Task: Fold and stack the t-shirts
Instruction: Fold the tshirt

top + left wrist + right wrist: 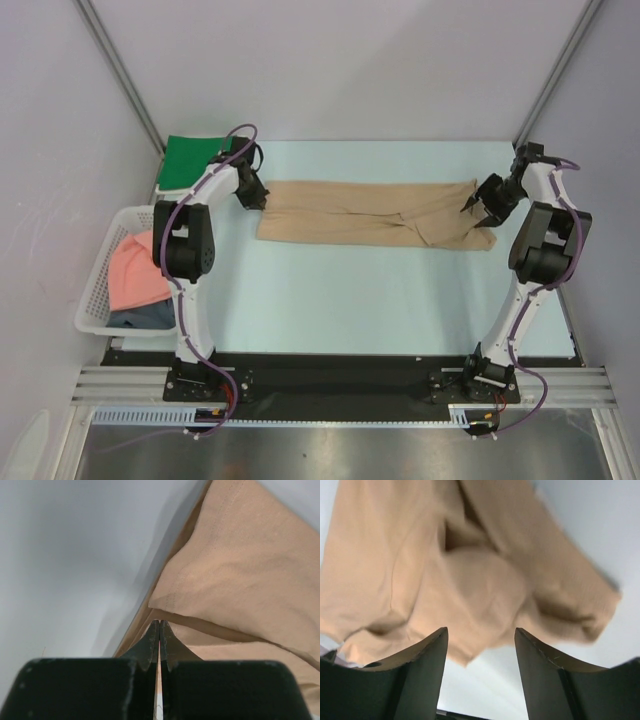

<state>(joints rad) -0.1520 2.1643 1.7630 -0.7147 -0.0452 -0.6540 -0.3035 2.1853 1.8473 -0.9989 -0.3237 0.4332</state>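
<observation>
The tan t-shirt (370, 212) lies spread long and flat on the pale blue counter (350, 300), and it reaches from the left fingers (158, 635) at one end to the right fingers (477, 211) at the other end.

The left fingers are clenched, with the two tips pressed together and no gap visible between them. The tips sit right at the hem of the tan t-shirt, where a fold of the cloth rises just beyond them. I cannot tell if a thin layer of the cloth is caught between the tips.

The right fingers are released and stand well apart. In the right wrist view the tan cloth hangs in soft, rumpled folds beyond the two tips. Nothing is between the tips, only the tan cloth and the pale surface behind. From above, these fingers are over the shirt's end, where the cloth is a little bunched.

The green t-shirt (192, 160) lies folded at the far corner of the counter, behind the left fingers and to their outer side. The white basket (100, 290) stands farther to the outer side of the left fingers and nearer to the arm's base. Inside it lie the salmon pink t-shirt (135, 275) and, nearer to the base, the dark grey-blue t-shirt (150, 317).
</observation>
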